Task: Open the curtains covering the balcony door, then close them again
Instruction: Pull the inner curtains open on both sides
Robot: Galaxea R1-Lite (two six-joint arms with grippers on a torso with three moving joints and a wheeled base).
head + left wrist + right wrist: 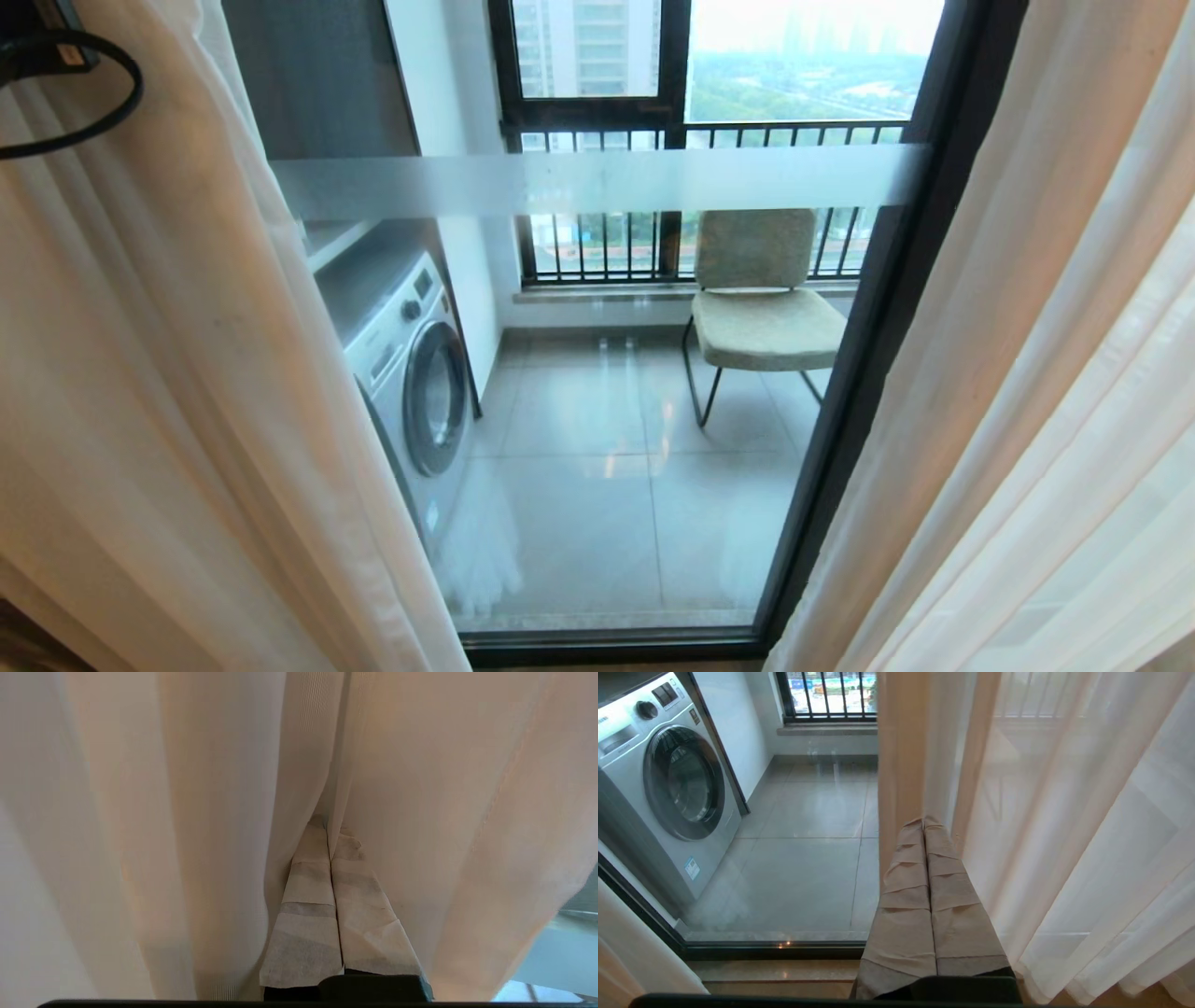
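two curtains (168, 373), one chair (761, 308), one washer (411, 373)

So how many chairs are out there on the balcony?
1: a beige padded chair with thin dark metal legs, standing by the railing on the right side of the balcony. The curtains could hide others.

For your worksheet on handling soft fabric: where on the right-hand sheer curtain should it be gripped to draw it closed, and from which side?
Grip the right sheer curtain at its free inner edge, the vertical fold beside the door frame. Come from the glass side, where the gap is open. That hanging fold is likely thin enough to pinch, and pulling the leading edge should carry the pleats along.
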